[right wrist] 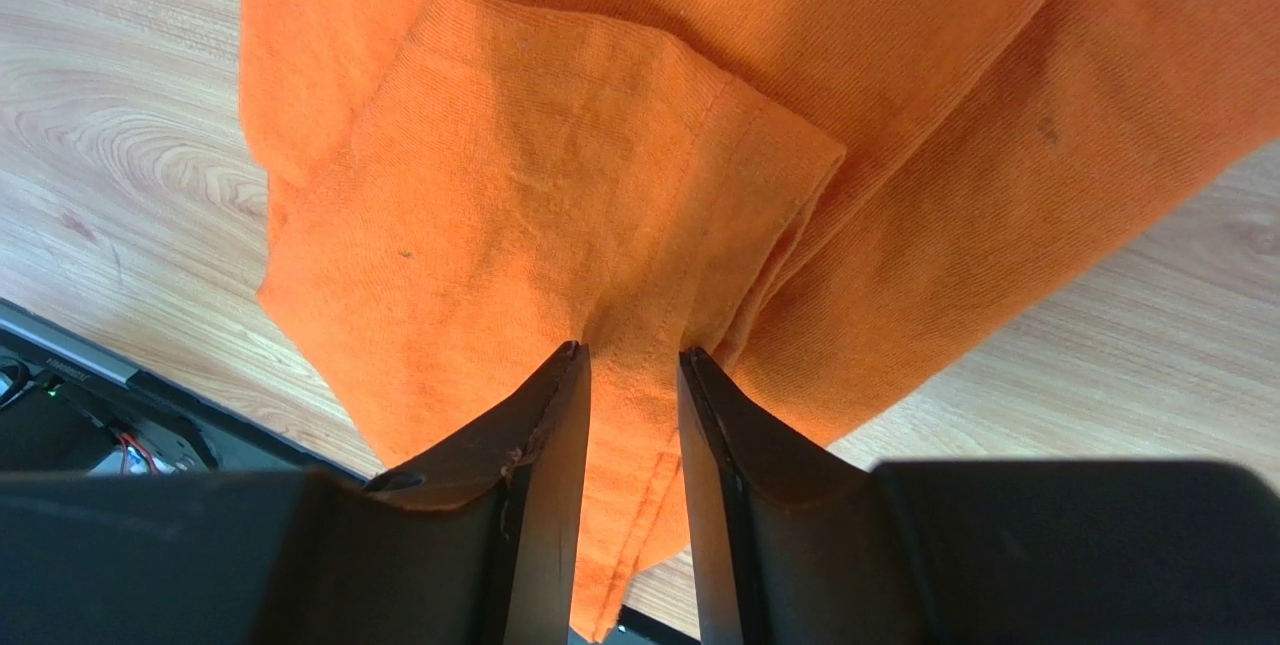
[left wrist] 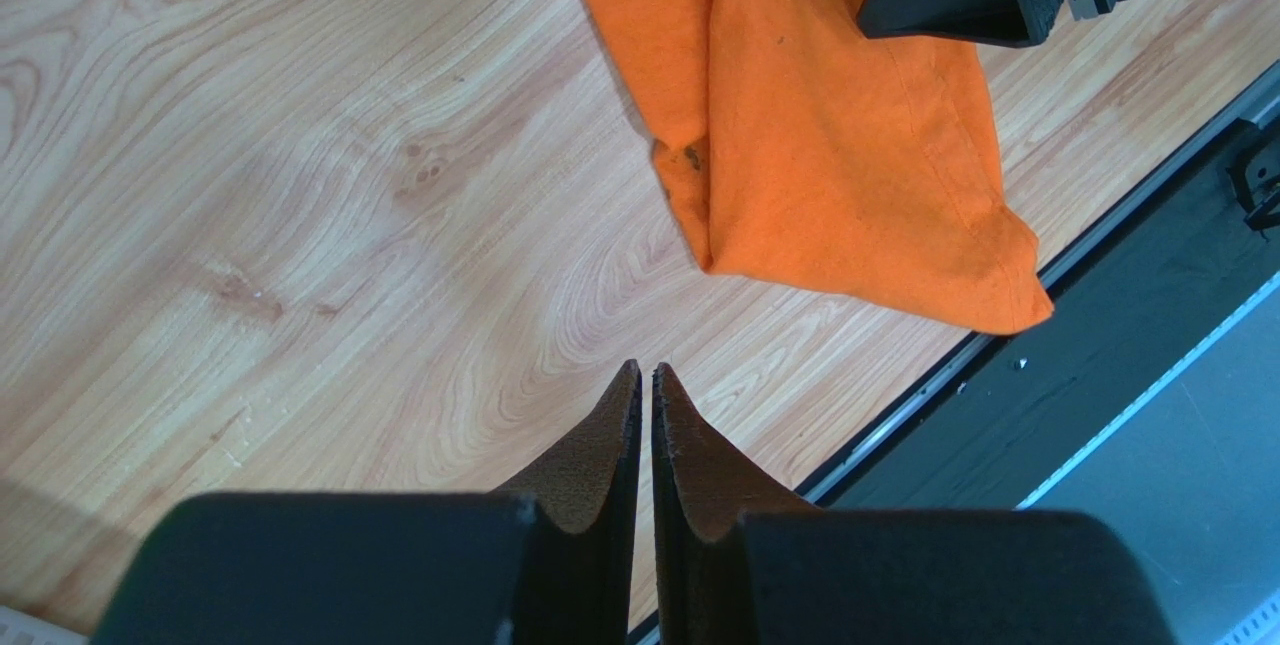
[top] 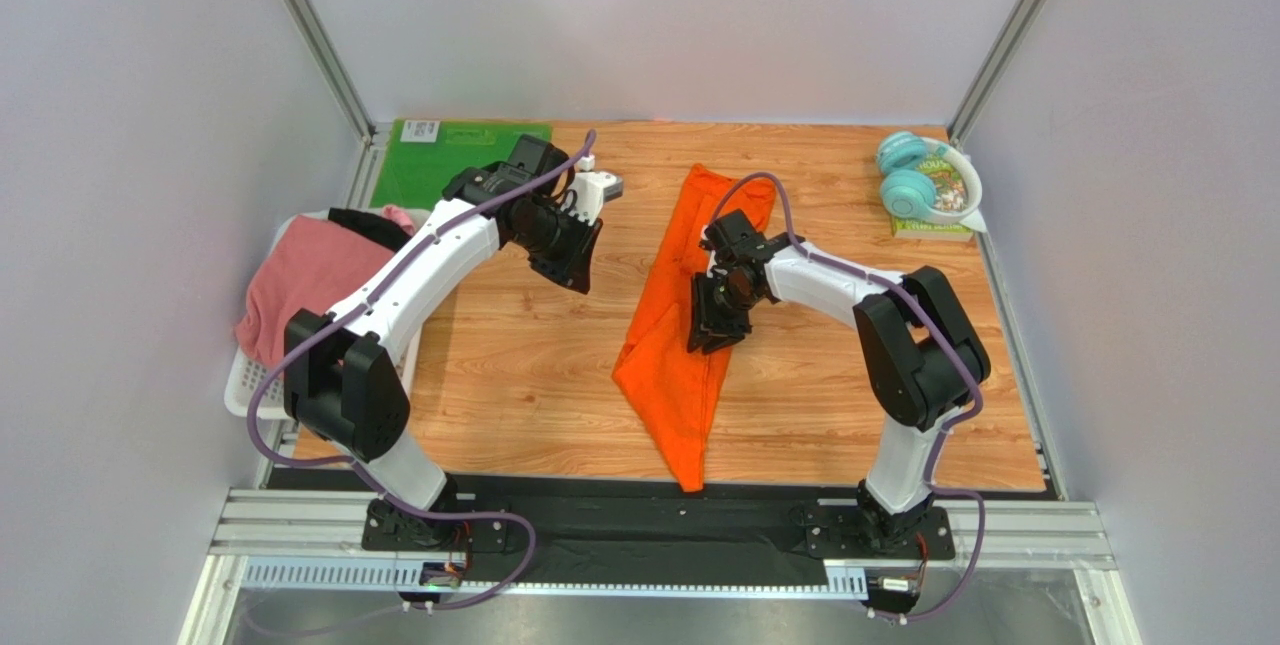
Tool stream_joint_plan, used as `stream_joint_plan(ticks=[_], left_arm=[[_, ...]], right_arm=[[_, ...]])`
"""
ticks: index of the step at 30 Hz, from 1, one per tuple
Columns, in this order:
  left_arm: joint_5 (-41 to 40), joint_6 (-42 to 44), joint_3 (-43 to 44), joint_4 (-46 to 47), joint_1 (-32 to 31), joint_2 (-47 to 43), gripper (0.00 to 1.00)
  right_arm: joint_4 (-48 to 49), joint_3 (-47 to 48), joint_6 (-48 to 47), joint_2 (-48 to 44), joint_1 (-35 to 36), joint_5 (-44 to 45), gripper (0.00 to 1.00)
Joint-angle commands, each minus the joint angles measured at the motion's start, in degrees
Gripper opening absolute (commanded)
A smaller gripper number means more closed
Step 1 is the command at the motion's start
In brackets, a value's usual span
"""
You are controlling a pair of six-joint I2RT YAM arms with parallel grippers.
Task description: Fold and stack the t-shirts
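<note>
A bright orange t-shirt [top: 679, 375] lies as a long, narrow folded strip down the middle of the wooden table, also visible in the left wrist view [left wrist: 842, 150]. My right gripper [top: 709, 327] sits low on its middle. In the right wrist view its jaws [right wrist: 631, 360] are part open over a fold of the orange cloth [right wrist: 601, 150], with a hem showing between them. My left gripper [top: 577, 275] hovers over bare wood to the left of the shirt, shut with nothing in it [left wrist: 648, 371]. A dusty pink t-shirt [top: 308, 278] and a black t-shirt [top: 368, 225] lie in a basket at the left.
The white basket [top: 241, 383] stands off the table's left edge. A flat green mat [top: 451, 158] lies at the back left. Teal headphones [top: 909, 173] rest at the back right corner. The black rail of the arm bases [left wrist: 1142, 315] borders the near table edge.
</note>
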Motion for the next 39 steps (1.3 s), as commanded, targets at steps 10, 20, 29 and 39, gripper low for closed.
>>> stream_joint_plan(ticks=[10, 20, 29, 39], left_arm=[[-0.1, 0.0, 0.1, -0.2, 0.0, -2.3, 0.11], [0.4, -0.1, -0.1, -0.4, 0.0, -2.5, 0.11], [0.6, 0.0, 0.2, -0.7, 0.0, -2.4, 0.11], [0.9, 0.1, 0.3, -0.9, 0.0, -2.7, 0.11]], right_arm=[[-1.0, -0.9, -2.4, -4.0, -0.3, 1.4, 0.34], [-0.6, -1.5, -3.1, -2.3, -1.8, 1.7, 0.35], [0.7, -1.4, -2.7, -0.7, -2.1, -0.1, 0.34], [1.6, -0.1, -1.7, 0.5, -2.1, -3.4, 0.26]])
